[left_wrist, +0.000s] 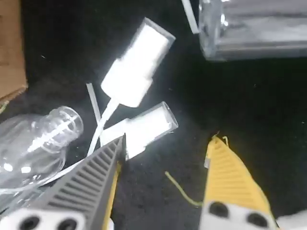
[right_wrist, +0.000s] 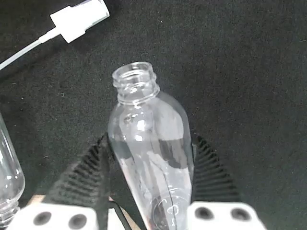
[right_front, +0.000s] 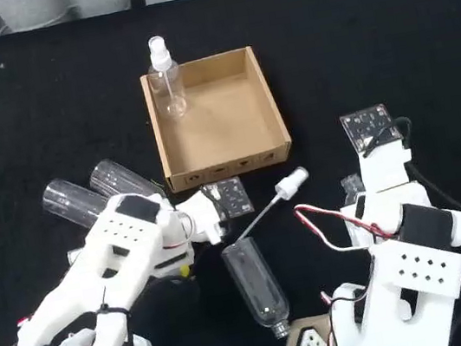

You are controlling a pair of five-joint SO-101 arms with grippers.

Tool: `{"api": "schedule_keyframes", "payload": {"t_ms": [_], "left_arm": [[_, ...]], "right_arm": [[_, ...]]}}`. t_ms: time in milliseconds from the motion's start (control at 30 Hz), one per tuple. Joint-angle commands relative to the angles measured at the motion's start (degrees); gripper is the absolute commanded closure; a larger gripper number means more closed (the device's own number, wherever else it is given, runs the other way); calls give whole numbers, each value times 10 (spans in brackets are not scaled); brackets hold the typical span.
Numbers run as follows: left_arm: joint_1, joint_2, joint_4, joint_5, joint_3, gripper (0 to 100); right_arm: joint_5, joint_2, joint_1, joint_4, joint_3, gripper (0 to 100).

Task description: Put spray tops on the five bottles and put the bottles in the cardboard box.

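right gripper clasping bottle, left gripper spread (by spray tops)

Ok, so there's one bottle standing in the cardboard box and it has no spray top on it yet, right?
Not quite. One bottle does stand in the cardboard box, but it already has its white spray top on. The high view shows it.

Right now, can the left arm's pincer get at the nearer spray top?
Probably yes. The left pincer is open, and the nearer spray top lies just ahead of its jaws with nothing over it.
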Motion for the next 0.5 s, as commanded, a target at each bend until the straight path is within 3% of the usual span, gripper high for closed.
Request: {"api": "schedule_keyframes", "payload": {"t_ms": [0,167,467], "left_arm": [[2,0,-34,-4,17,745],[2,0,-83,-3,53,807],[2,-5,-84,2,62,869]], "right_arm": [[0,-11,10,-10,-5,900],[0,-11,10,-10,-5,900],[0,-11,10,-10,-5,900]]}}
